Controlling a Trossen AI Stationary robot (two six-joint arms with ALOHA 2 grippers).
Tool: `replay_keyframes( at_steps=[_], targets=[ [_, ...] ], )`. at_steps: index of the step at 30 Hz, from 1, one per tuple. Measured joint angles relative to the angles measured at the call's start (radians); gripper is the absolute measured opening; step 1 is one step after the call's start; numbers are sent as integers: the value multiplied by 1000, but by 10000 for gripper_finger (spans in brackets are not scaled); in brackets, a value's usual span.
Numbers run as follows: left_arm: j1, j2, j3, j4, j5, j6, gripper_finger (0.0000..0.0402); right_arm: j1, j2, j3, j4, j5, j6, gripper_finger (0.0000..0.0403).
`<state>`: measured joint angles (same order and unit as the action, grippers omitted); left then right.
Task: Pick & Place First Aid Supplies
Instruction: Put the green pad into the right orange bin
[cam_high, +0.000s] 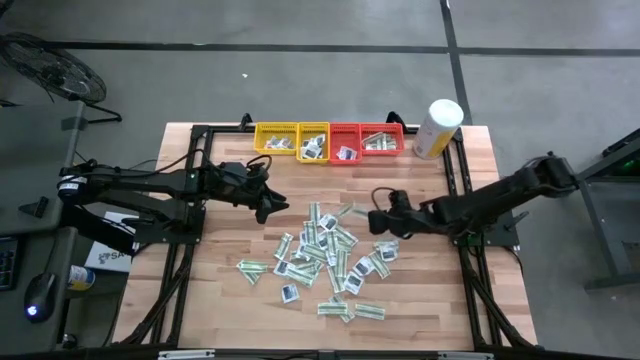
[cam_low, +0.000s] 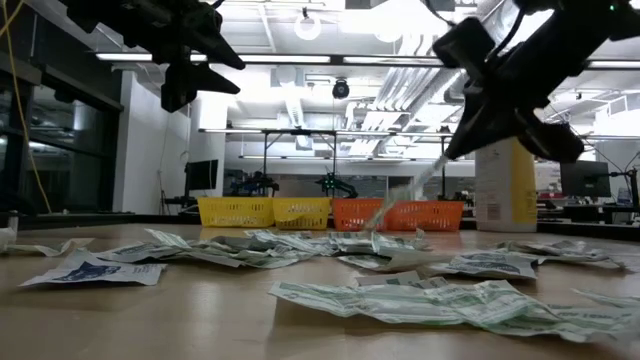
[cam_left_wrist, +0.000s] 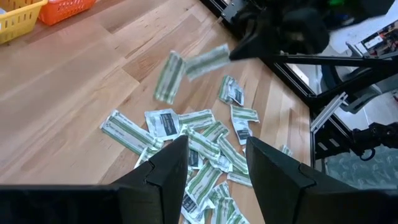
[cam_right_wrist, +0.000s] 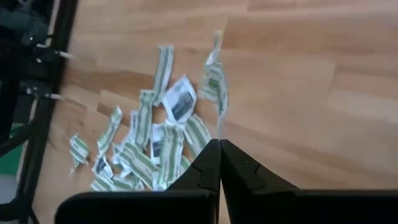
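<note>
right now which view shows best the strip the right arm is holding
The left wrist view: the white-and-green strip hangs clear above the wood, pinched in the right gripper. The low view shows it as a blurred streak, the right wrist view edge-on above its shut jaws; the high view barely shows it.

High view: overhead, straight down, far, whole table (cam_high: 230, 300) in frame. Low view: table-top height, level across packets (cam_low: 420, 300) toward trays (cam_low: 330, 212), room behind. Wrist views: close, angled down past own fingers (cam_left_wrist: 168, 174) onto table. All four share packet pile.
</note>
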<state>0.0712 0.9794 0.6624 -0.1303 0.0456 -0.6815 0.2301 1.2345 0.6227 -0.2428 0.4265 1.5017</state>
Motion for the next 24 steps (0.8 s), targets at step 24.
replay_keyframes(
  at_steps=[24],
  targets=[
    [0, 0, 0, 7, -104, -67, 161, -560, -326, 0, -134, -220, -757, 0]
  ],
)
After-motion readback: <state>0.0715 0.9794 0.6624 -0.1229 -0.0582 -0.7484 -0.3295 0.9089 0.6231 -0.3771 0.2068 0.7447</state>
